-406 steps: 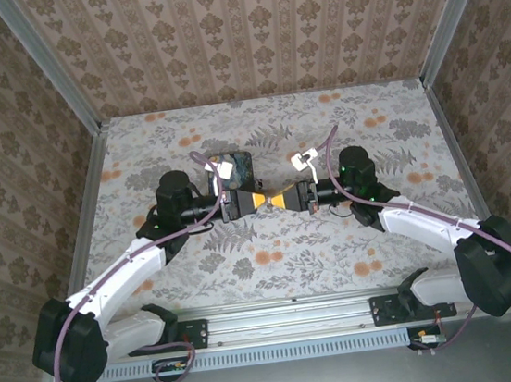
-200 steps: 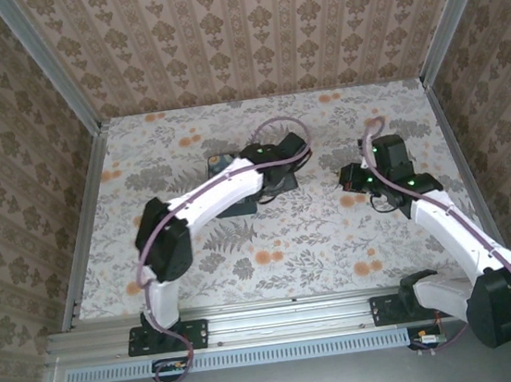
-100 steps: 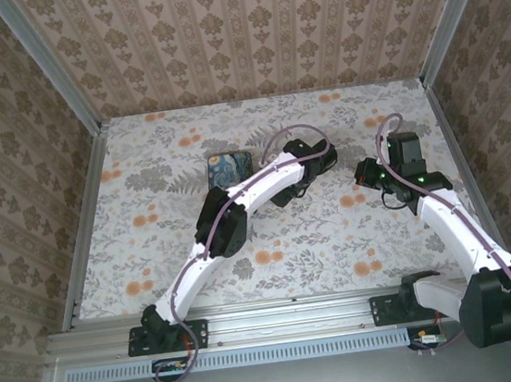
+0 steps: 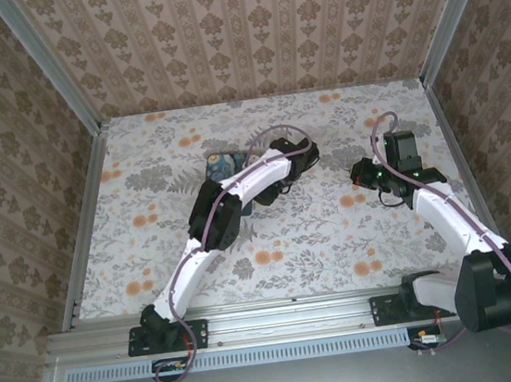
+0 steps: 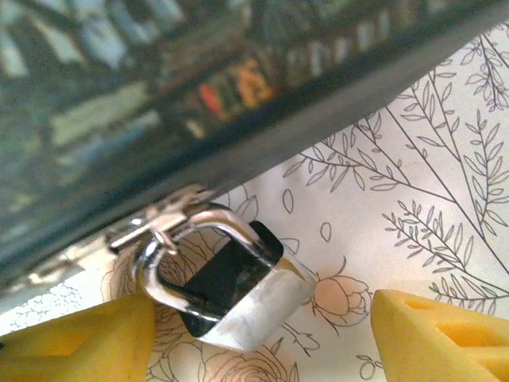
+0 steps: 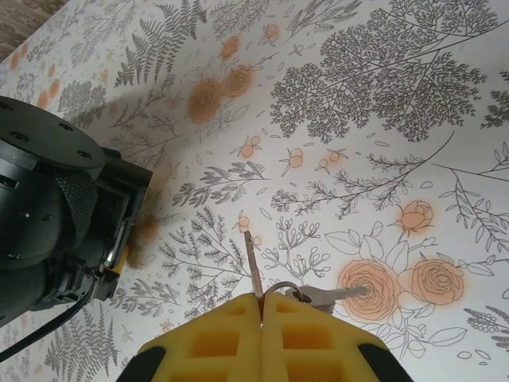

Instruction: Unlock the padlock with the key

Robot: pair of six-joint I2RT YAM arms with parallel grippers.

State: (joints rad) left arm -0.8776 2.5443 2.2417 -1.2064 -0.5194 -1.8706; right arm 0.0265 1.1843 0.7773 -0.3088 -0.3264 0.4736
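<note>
Top external view: the left arm (image 4: 236, 186) reaches across a floral tablecloth (image 4: 150, 241) to a dark blue patterned box (image 4: 221, 165) near the back. The right arm (image 4: 445, 214) is bent toward the middle, well apart from the box.

Left wrist view: the padlock (image 5: 242, 294), small and silver, hangs by its shackle from a metal hasp (image 5: 151, 227) on the box's edge and rests on the cloth. The left gripper (image 5: 262, 322) is spread wide with the padlock between its yellow fingers (image 5: 79, 338). One finger is just beside the shackle, the other stands clear, and it grips nothing.

Right wrist view: the right gripper (image 6: 261, 302) is closed tight on the key (image 6: 252, 259). The key's thin blade sticks out past the fingertips. A ring (image 6: 288, 288) with a small metal piece hangs beside it.
</note>
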